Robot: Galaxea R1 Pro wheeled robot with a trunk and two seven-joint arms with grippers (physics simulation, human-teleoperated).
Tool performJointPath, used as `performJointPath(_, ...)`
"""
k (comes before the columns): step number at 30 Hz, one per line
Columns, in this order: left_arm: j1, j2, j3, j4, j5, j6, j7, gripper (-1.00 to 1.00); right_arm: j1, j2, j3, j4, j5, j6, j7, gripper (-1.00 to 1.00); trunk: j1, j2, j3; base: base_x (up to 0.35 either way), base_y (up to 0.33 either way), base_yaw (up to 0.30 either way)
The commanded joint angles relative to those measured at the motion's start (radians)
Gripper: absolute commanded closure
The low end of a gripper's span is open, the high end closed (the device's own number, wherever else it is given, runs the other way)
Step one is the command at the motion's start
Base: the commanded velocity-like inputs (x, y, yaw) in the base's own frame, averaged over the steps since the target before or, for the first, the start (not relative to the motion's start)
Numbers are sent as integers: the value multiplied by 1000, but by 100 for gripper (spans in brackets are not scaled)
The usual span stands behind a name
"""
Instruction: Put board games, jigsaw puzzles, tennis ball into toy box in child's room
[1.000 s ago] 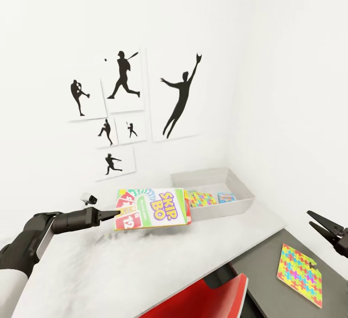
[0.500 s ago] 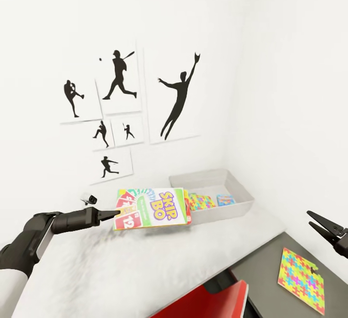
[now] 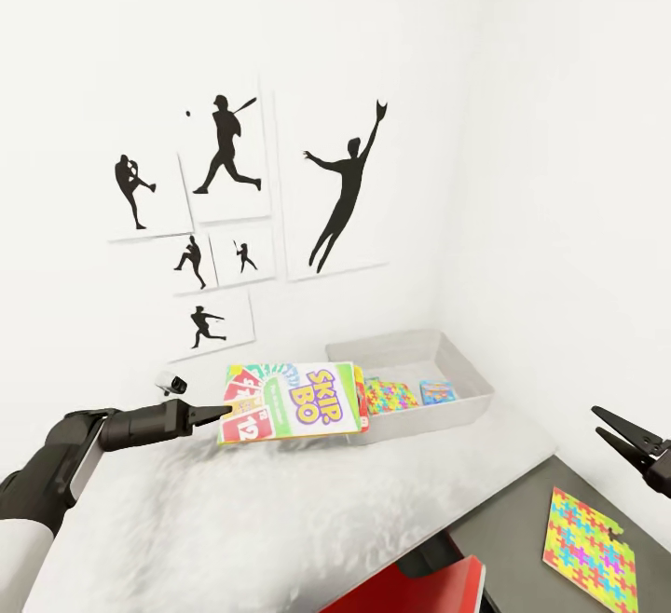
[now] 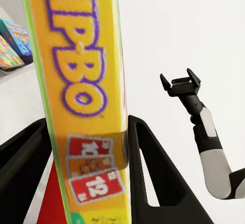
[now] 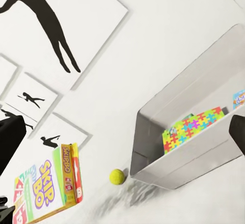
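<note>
Table, SKIP-BO box (airborne) in left gripper

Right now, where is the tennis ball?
In the right wrist view the tennis ball lies on the table, between the held SKIP-BO box and the toy box, close beside the toy box's wall.
</note>
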State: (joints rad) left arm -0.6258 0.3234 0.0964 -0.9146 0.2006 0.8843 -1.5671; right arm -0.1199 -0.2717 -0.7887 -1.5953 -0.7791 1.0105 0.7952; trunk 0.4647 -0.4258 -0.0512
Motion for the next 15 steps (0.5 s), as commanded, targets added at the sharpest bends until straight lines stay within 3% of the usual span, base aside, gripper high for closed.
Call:
performJointPath(1, -1, 0, 0, 0, 0, 11, -4, 100, -1, 0, -1, 0, 4, 3, 6, -100, 1, -2, -2, 2, 0, 0)
performJointPath(12, -1, -4, 1, 0, 0, 16, -4, 100, -4, 0, 4, 3, 12, -52, 6, -100, 1, -2, -2, 0, 0, 0)
performJointPath(15, -4, -57, 1, 0, -4, 25, -4, 100, -4, 1, 5, 3, 12, -53, 5, -100, 1, -2, -2, 0, 0, 0)
